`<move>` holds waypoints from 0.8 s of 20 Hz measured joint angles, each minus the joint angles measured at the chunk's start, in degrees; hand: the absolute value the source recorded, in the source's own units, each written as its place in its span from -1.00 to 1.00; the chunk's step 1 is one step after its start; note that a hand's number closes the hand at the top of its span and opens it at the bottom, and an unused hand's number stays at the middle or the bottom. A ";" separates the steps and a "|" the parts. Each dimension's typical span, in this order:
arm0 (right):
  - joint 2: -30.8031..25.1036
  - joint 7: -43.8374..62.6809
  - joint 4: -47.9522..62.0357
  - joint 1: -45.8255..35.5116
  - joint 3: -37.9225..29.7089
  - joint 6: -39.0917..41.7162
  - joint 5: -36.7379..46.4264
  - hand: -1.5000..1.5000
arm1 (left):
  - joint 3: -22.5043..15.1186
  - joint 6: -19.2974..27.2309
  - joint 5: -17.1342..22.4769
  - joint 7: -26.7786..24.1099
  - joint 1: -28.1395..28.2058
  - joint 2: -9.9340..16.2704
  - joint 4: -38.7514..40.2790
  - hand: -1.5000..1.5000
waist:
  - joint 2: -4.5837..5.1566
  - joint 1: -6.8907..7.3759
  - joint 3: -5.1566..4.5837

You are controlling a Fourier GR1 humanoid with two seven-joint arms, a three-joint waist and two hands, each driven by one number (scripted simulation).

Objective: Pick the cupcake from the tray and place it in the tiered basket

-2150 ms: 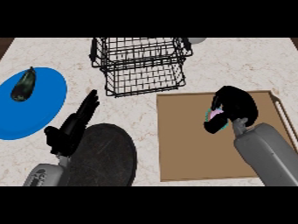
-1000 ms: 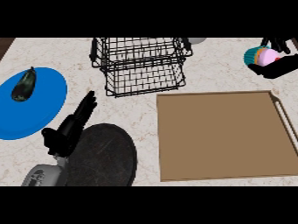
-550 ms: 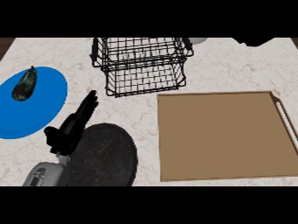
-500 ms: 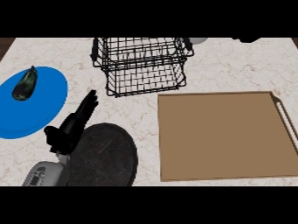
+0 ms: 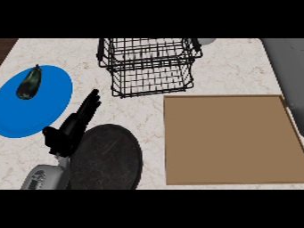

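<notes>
Black wire makes up the tiered basket (image 5: 149, 67) standing at the far middle of the pale marbled worktop (image 5: 147, 111). Just in front of it, to the right, lies the brown tray (image 5: 233, 138), its surface bare. The cupcake shows nowhere in the head view. The left robot hand (image 5: 72, 127) rests open over the worktop, fingers straight and pointing toward the basket, holding nothing, beside a dark round disc (image 5: 106, 156). A blue plate (image 5: 39, 109) at the left carries a dark eggplant (image 5: 29, 83). A grey forearm (image 5: 297, 84) fills the right edge; the right robot hand itself is out of view
</notes>
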 measured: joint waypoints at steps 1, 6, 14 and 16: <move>0.77 0.00 2.10 -1.70 -0.13 -0.30 0.30 1.00 | -0.33 0.05 -0.21 -0.10 -0.02 -0.40 0.23 0.00 | 0.09 0.15 0.00; 5.04 -1.29 11.01 -7.63 0.04 -2.20 2.18 1.00 | -0.05 -0.31 -0.24 -0.06 -0.59 -0.37 0.27 0.00 | 0.37 0.65 -0.01; 11.83 -5.32 21.29 -11.34 -0.67 -8.10 4.16 1.00 | 0.32 -1.13 -0.36 -0.19 -1.42 -0.28 1.21 0.00 | 0.60 0.99 -0.03; 13.02 -5.92 23.51 -12.58 -1.63 -8.78 3.76 1.00 | 0.68 -1.47 -0.27 -0.74 -2.31 -0.22 2.15 0.00 | 0.76 1.19 -0.04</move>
